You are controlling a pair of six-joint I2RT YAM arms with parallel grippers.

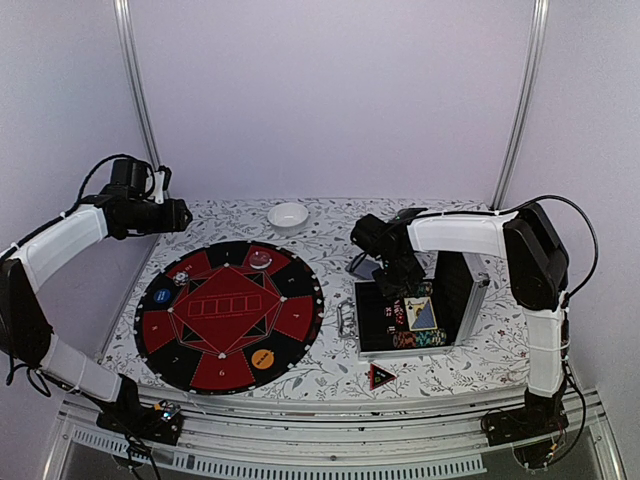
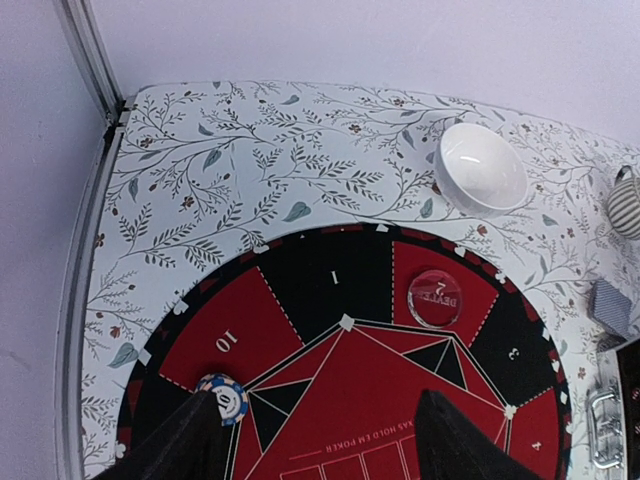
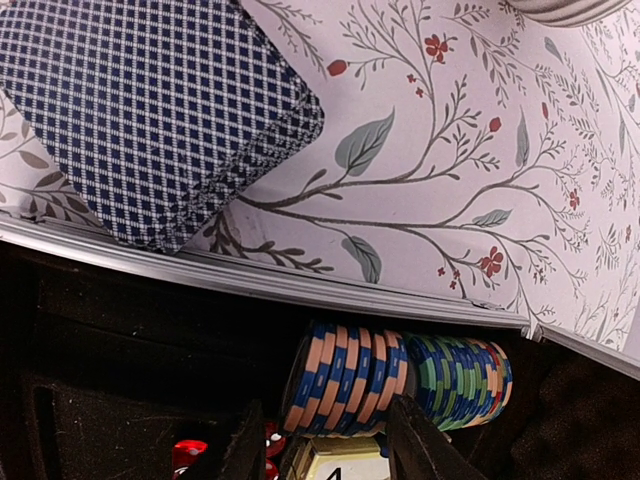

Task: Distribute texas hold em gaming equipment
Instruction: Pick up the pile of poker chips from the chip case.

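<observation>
Since the right tool (image 3: 322,452) hangs partly open just above the orange-and-blue chips (image 3: 345,375) standing on edge in the black case (image 3: 120,345), it should, I think, go straight down and close on them only, not catching the green chips (image 3: 460,382) beside them.

The floral desk (image 2: 250,170) carries a round red-and-black mat (image 2: 340,300) under the left pincer (image 2: 318,400) and a white bowl (image 2: 482,168) beyond it. An open case (image 3: 120,330) sits beneath the right pincer (image 3: 325,415), a deck of cards (image 3: 150,110) just past it, and a red triangular marker (image 1: 381,376) in front of it.
</observation>
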